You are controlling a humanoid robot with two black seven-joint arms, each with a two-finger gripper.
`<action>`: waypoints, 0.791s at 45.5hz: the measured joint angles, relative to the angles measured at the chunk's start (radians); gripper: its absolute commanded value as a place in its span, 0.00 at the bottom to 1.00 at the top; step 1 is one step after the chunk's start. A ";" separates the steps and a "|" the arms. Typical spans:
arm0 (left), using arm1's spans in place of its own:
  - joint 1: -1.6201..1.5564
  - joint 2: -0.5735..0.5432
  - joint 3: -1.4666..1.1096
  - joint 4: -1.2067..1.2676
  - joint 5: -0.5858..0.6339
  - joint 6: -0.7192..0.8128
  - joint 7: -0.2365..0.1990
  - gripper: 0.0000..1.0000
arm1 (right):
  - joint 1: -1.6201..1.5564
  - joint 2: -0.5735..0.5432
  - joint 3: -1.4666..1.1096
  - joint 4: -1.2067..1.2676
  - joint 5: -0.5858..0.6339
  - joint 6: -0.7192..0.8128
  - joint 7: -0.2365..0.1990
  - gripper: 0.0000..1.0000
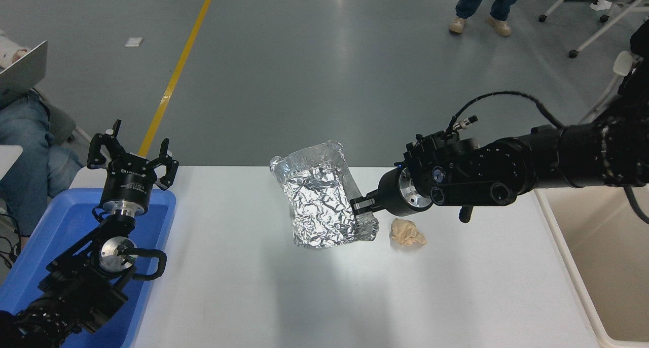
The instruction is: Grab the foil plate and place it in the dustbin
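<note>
My right gripper (361,206) is shut on the right rim of the foil plate (317,203), a shiny crinkled silver tray. It holds the plate tilted up in the air above the middle of the white table (304,297). The dustbin (603,251), a cream plastic bin, stands off the table's right edge, to the right of the gripper. My left gripper (133,152) is parked open above the blue tray at the lower left.
A crumpled tan paper ball (407,233) lies on the table just below my right wrist. A blue plastic tray (61,221) sits at the table's left end. A person sits at far left; another stands on the floor at the top.
</note>
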 measured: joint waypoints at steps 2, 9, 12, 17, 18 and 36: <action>0.000 0.000 0.000 0.000 0.000 0.000 0.000 0.99 | 0.026 -0.024 0.000 0.001 0.006 0.034 0.000 0.00; 0.000 0.000 0.000 0.000 0.000 0.000 0.000 0.99 | 0.109 -0.099 0.000 0.002 0.019 0.137 0.001 0.00; 0.001 0.000 0.000 0.000 0.000 0.000 0.000 0.99 | 0.139 -0.125 0.000 0.002 0.021 0.176 0.001 0.00; 0.001 0.000 0.000 0.000 0.000 0.000 0.000 0.99 | 0.190 -0.166 -0.001 0.003 0.026 0.245 0.001 0.00; 0.001 0.000 0.000 0.000 0.000 0.000 0.000 0.99 | 0.198 -0.172 -0.001 0.003 0.026 0.254 0.001 0.00; 0.001 0.000 0.000 0.001 0.000 0.000 0.000 0.99 | 0.270 -0.248 -0.001 -0.001 0.033 0.346 -0.004 0.00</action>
